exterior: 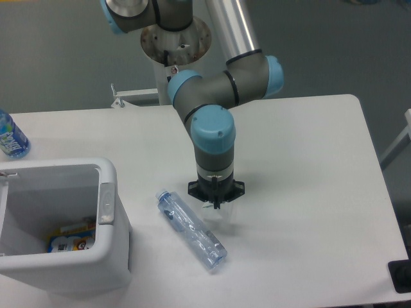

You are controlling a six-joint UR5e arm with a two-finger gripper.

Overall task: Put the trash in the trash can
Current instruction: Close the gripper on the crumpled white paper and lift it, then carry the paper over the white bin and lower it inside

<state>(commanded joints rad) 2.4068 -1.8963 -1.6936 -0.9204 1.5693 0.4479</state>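
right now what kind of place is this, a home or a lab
Most likely a robotics lab or test cell: a robot arm on a pedestal at a plain white table, grey floor, and staged trash beside a white bin.

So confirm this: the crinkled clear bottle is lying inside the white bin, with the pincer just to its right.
Not inside. The camera view shows the crinkled clear bottle lying on the table, outside the white bin. The pincer is just to its right, as stated.
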